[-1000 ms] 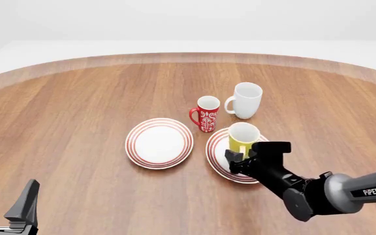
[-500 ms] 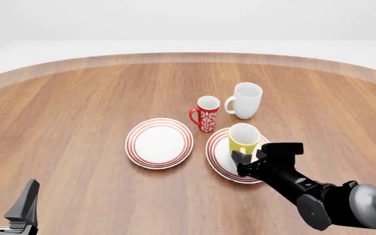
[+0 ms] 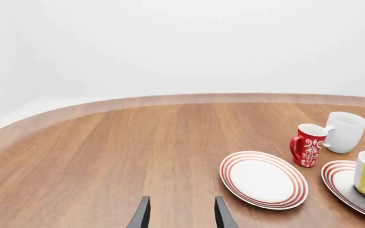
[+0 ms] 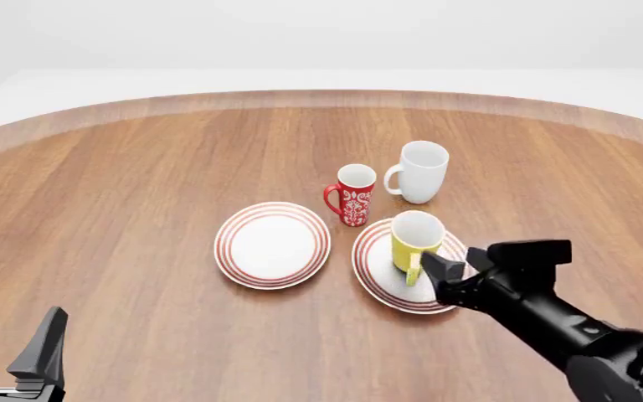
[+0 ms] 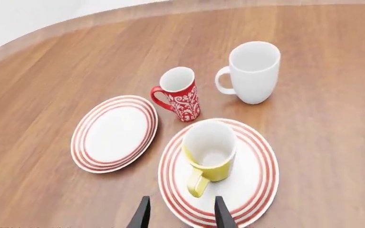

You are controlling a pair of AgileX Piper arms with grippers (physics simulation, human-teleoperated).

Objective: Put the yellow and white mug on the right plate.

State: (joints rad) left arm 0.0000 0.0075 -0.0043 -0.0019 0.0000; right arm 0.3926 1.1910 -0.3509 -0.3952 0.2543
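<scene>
A red patterned mug (image 4: 354, 194), white mug (image 4: 420, 172) and left plate (image 4: 272, 244) share the wooden table (image 4: 131, 184).

Rounded wooden table (image 4: 131, 184) against plain white surroundings.

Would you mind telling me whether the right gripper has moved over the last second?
Yes. The right gripper has backed away from the yellow mug, drawing toward the right plate's near-right rim, with its jaws open.

The yellow and white mug (image 4: 415, 238) stands upright on the right plate (image 4: 380, 272), mouth open upward, white inside and white above yellow outside, its yellow handle turned toward the arms' side. The right plate is round, flat and white with thin red rings around its rim, lying flat on the wooden tabletop (image 4: 131, 184).
</scene>
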